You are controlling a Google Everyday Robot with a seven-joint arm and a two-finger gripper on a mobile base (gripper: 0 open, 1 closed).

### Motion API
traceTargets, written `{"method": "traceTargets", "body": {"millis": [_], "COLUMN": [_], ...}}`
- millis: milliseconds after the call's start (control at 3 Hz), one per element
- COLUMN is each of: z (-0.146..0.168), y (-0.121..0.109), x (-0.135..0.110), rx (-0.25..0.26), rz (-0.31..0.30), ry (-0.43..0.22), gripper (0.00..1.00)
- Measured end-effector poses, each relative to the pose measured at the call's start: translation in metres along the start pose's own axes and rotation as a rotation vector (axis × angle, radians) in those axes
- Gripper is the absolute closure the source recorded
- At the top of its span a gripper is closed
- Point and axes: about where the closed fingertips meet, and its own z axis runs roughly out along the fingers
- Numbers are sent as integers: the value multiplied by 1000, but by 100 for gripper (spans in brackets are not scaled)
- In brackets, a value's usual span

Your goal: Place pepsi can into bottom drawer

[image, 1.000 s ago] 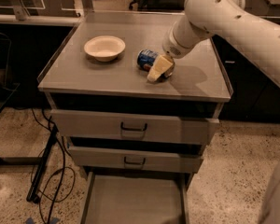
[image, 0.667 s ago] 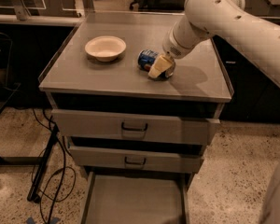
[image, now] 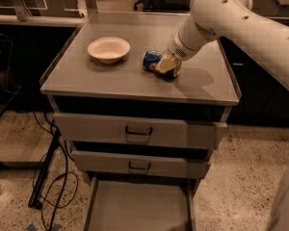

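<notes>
Your end effector [image: 166, 64] is down on the desk [image: 135, 83], its fingers astride the pepsi can [image: 151, 60] and closing on it. Its cream tip covers part of the can, so you cannot tell whether it has a firm hold yet.

The can lies on its side near the middle of the desk top, just right of the bowl [image: 109, 49] and apart from it. Judge it as a light, thin-walled aluminium cylinder. It is stiff along its length but easy to dent across the middle, and it has a smooth painted skin that can slip. Lying down, it will likely roll if nudged from the side. Take hold across the round body near mid-length rather than at the silver ends, with only enough squeeze to stop it sliding.

The bowl is shallow, cream-white and matt, with a broad rim. The desk top is flat grey metal with a dull sheen and a raised lip along the left edge. Below it, the two upper drawers [image: 138, 131] show grey fronts with dark bar handles and stand slightly ajar. The bottom drawer [image: 139, 208] is pulled well out, a wide shallow tray with a flat grey floor and low sides. It is well below the can, so expect a long lowering move.
</notes>
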Motion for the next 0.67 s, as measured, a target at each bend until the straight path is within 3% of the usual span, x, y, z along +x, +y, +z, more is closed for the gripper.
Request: {"method": "traceTargets", "body": {"millis": [333,667], "z": [2,-11], "y": [-1,0], "x": [-1,-2], "rx": [-11,-13], "rz": [-2,-3], "ry": [-1,-6], "gripper": [100,100]}}
